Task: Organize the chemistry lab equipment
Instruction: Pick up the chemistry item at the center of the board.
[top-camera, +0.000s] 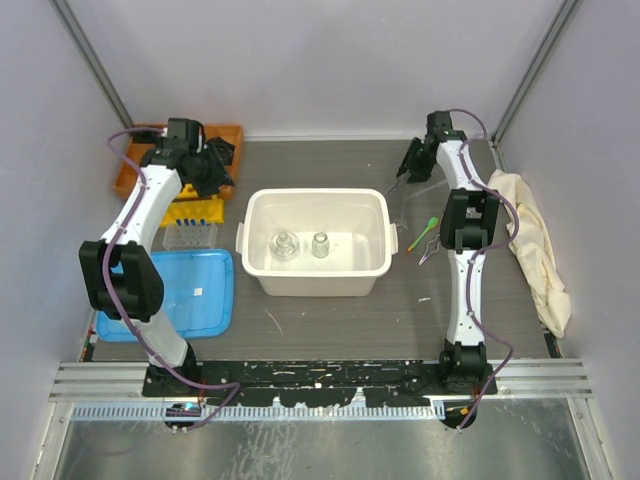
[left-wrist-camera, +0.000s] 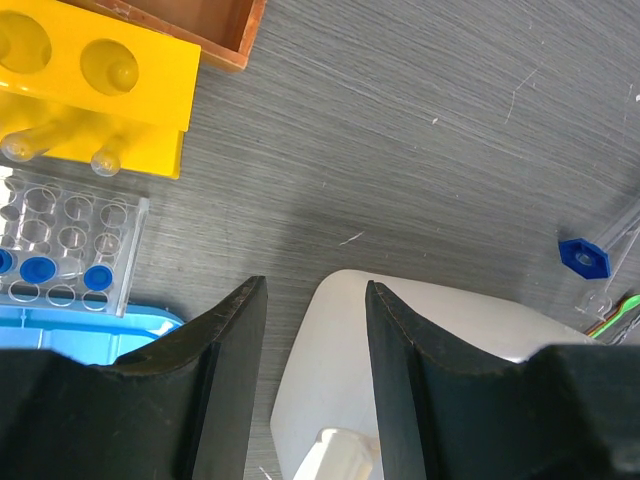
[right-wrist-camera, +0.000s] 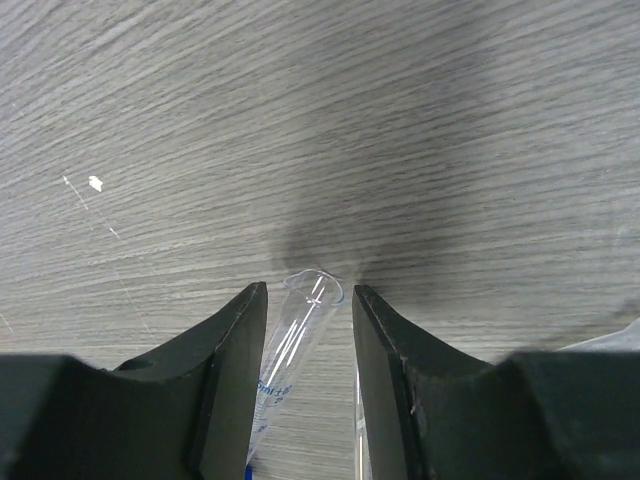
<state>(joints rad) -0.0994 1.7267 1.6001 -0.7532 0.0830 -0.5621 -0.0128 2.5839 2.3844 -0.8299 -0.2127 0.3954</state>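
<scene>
A clear glass tube (right-wrist-camera: 300, 335) with blue print lies on the grey table between the fingers of my right gripper (right-wrist-camera: 308, 295). The jaws stand open, with a gap on the tube's right side. This gripper (top-camera: 415, 172) is near the back of the table, just right of the tub. My left gripper (left-wrist-camera: 315, 290) is open and empty, over the table beside the white tub (left-wrist-camera: 340, 350). The yellow rack (left-wrist-camera: 90, 90) holds tubes, and a clear rack (left-wrist-camera: 65, 240) holds blue caps. A glass flask (top-camera: 284, 245) and a small bottle (top-camera: 320, 244) stand in the tub (top-camera: 262, 275). The green spoon (top-camera: 425, 232) and forceps (top-camera: 432, 252) lie right of the tub.
An orange tray (top-camera: 130, 172) of black parts is at the far left. A blue tray (top-camera: 200, 295) lies near the left arm. A cream cloth (top-camera: 535, 255) lies along the right edge. A blue-capped tube (left-wrist-camera: 583, 257) lies right of the tub's corner.
</scene>
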